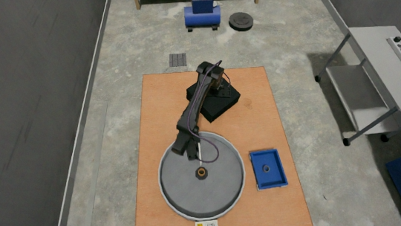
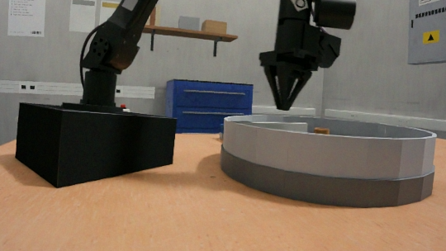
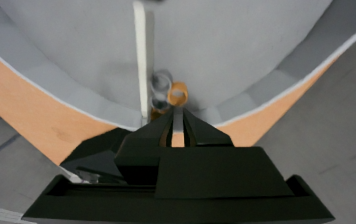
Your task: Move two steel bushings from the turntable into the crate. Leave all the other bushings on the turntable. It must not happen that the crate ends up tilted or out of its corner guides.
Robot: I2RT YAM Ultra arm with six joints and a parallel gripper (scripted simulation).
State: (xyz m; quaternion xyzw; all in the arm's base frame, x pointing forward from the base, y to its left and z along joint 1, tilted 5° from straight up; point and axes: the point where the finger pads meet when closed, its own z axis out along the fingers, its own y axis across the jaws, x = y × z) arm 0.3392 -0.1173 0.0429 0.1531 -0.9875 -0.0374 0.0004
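The turntable (image 1: 223,194) (image 2: 330,158) (image 3: 225,40) is a grey, walled round tray. In the wrist view, a steel bushing (image 3: 154,82) lies beside the white bar, with a second steel bushing (image 3: 160,104) close by. A brass bushing (image 3: 171,95) touches or nearly touches them, and another brass piece (image 3: 156,114) is partly hidden by the fingers. A brass bushing (image 1: 198,172) (image 2: 321,130) sits at the dark hub. The blue crate (image 1: 272,180) holds one steel bushing (image 1: 263,168). My gripper (image 2: 283,108) (image 3: 178,112) is shut and empty, pointing down above the turntable's base-side part.
A thin white bar (image 1: 200,157) (image 2: 281,126) (image 3: 144,55) stands on the turntable, running from near the hub to the wall on the arm's side. The turntable's raised rim (image 1: 160,183) surrounds it. The black arm base (image 1: 212,110) (image 2: 103,145) stands behind the turntable.
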